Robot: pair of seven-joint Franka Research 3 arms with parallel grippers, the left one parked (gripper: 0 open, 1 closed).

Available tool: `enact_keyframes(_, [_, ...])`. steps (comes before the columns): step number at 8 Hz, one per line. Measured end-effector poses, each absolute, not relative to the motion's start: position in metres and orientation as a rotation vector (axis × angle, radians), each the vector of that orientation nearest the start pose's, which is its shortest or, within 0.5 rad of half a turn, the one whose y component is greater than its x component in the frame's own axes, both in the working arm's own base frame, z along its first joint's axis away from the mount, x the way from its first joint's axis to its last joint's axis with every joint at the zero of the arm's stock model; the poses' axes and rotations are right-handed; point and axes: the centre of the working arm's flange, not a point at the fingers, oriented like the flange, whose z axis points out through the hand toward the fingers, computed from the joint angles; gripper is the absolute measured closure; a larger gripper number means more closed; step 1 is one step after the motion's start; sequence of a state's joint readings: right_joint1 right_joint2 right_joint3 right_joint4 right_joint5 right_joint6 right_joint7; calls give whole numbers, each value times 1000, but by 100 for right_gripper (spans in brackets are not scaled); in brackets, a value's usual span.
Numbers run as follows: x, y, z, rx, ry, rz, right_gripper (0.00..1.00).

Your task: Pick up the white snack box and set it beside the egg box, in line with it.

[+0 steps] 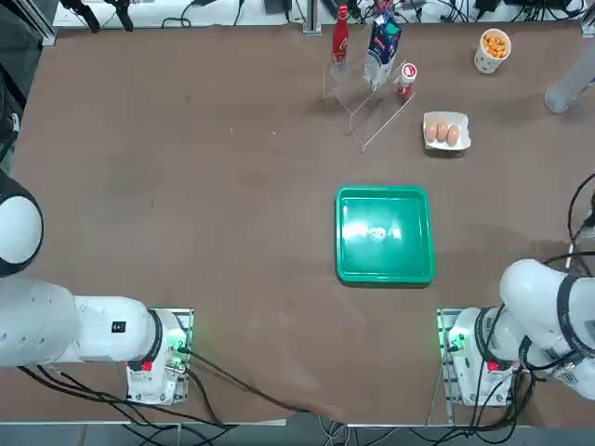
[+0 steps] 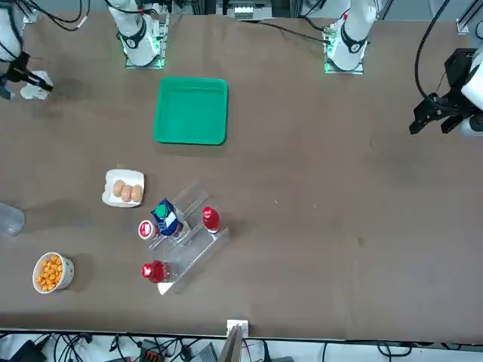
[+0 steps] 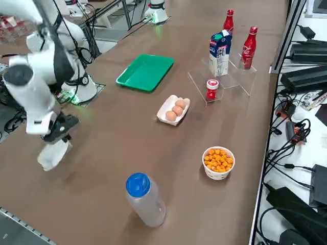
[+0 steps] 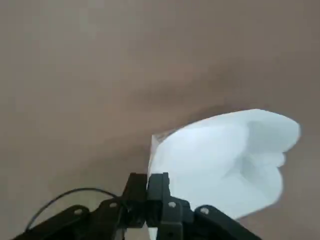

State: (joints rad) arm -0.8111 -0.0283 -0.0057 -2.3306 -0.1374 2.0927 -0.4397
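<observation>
White snack box (image 3: 52, 154) hangs pinched by one edge in the right gripper (image 3: 57, 138), fingers closed tight on it, lifted clear of the table's near-right corner. Pickup looks done; the carry remains. Egg box (image 3: 173, 110) lies well apart toward two o'clock, its sides free.

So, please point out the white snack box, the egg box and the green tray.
white snack box (image 3: 52, 154), right side view, its hanging side.
egg box (image 1: 446, 132), top view, between its eggs.
green tray (image 1: 385, 234), top view, its floor.
</observation>
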Motion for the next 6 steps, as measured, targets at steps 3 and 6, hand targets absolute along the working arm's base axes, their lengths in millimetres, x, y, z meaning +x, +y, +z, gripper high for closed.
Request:
enact_keyframes(3, [460, -266, 403, -3125, 249, 239, 98])
enact_keyframes(6, [573, -163, 351, -3183, 153, 314, 98])
